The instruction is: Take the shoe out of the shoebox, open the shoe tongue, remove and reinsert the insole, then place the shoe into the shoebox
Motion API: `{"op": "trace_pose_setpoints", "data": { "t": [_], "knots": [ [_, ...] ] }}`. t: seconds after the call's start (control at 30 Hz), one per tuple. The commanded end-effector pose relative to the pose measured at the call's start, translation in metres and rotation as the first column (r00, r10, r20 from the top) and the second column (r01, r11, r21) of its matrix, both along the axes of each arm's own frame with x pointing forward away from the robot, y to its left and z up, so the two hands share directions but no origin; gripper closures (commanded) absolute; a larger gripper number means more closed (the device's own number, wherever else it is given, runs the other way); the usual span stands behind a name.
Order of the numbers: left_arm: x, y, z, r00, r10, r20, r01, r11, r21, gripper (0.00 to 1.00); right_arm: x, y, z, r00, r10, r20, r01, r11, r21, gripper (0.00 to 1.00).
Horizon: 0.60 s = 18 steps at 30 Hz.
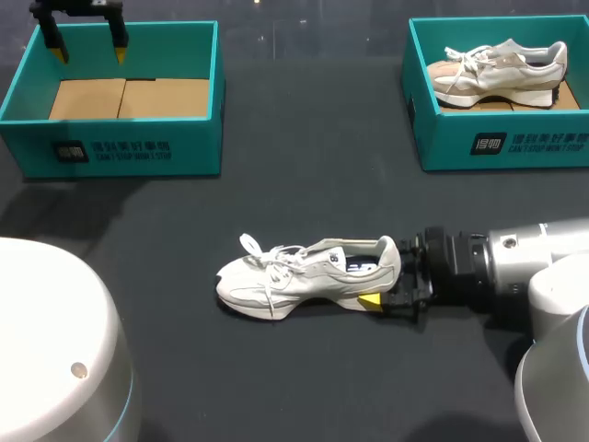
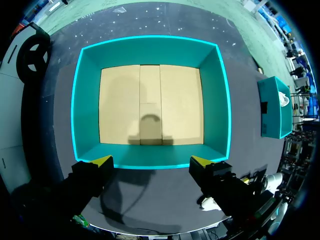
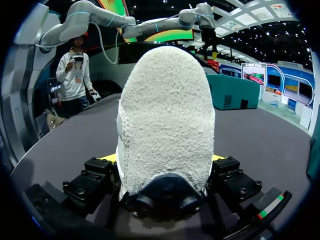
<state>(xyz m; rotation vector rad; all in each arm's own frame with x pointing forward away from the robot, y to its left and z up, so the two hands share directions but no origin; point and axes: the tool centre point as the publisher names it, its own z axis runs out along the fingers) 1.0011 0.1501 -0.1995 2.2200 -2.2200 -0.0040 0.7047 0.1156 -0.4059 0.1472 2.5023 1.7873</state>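
A white sneaker (image 1: 304, 274) stands on its sole in the middle of the dark table, toe to the left and laces loose. My right gripper (image 1: 385, 276) comes in from the right and is shut on the heel, one finger on each side. In the right wrist view the fuzzy heel (image 3: 165, 115) fills the space between the fingers of the gripper (image 3: 162, 159). The empty teal shoebox (image 1: 120, 152) stands at the far left. My left gripper (image 1: 89, 51) hangs open above its front part, and its wrist view looks down into the box (image 2: 150, 50) past the gripper (image 2: 152, 162).
A second teal shoebox (image 1: 506, 147) stands at the far right with another pale sneaker (image 1: 497, 69) inside it. Dark table surface stretches between the two boxes and around the sneaker.
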Motion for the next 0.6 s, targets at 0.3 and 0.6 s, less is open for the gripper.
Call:
{"op": "trace_pose_setpoints", "data": {
  "t": [0.3,0.6],
  "knots": [
    [-0.0004,0.0,-0.0001,1.0,0.0,0.001,0.0,1.0,0.0,0.0,0.0062,-0.0056,0.0013,0.999,0.051,-0.009,-0.051,0.999,-0.004,1.0],
    [-0.0004,0.0,-0.0001,1.0,0.0,0.001,0.0,1.0,0.0,0.0,0.0062,-0.0056,0.0013,0.999,0.051,-0.009,-0.051,0.999,-0.004,1.0]
  ]
}}
